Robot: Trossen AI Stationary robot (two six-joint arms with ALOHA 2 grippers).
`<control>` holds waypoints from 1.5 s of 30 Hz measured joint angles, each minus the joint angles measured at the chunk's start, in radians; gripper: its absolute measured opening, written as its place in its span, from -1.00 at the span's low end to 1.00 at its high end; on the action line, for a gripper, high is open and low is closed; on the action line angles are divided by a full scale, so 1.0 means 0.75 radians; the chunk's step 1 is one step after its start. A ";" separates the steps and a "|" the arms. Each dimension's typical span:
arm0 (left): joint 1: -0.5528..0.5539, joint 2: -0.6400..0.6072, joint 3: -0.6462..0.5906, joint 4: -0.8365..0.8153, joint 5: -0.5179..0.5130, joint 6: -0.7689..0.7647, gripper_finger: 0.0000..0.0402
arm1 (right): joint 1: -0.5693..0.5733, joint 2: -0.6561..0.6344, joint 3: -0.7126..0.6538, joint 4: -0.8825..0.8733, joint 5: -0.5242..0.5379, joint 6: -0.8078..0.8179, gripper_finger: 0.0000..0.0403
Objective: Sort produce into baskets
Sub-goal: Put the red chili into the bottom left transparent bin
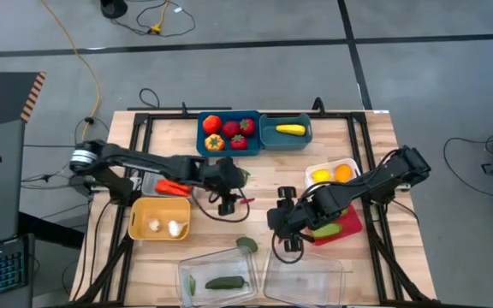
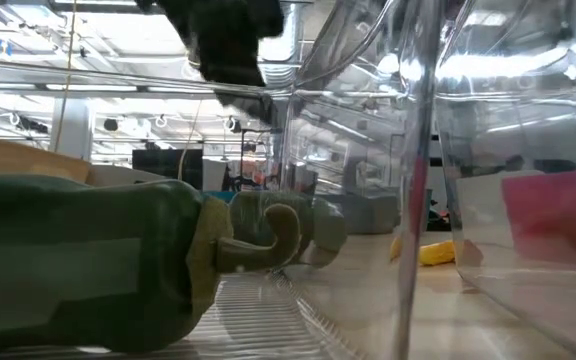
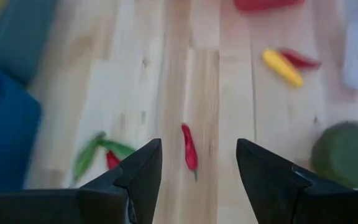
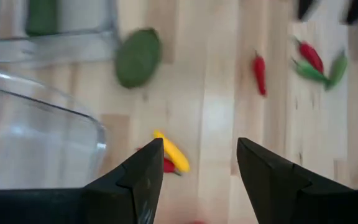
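Observation:
My left gripper [image 1: 229, 202] [image 3: 197, 167] hangs open and empty over the middle of the table. A small red chili [image 3: 189, 148] lies on the wood just ahead of its fingers, and a green chili [image 3: 96, 153] lies to one side. My right gripper [image 1: 286, 236] [image 4: 197, 167] is open and empty beside the magenta-red bin [image 1: 344, 226], above a yellow chili [image 4: 171, 152] that lies on the table. A round green piece [image 1: 246, 245] [image 4: 138, 57] lies near the clear trays. In the low view a dark gripper [image 2: 223, 40] shows at the top.
At the far edge stand a blue bin [image 1: 205, 145] with red produce and a teal bin [image 1: 266, 142] with a yellow piece. A white bin [image 1: 315, 165] stands on the right and a tan-yellow bin [image 1: 144, 214] on the left. Two clear trays [image 1: 197, 267] [image 1: 315, 278] stand at the near edge, one holding a green pepper [image 1: 226, 282].

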 joint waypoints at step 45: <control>0.002 0.474 0.001 0.158 0.001 -0.004 -0.80 | -0.110 -0.333 -0.523 0.199 0.049 0.201 0.13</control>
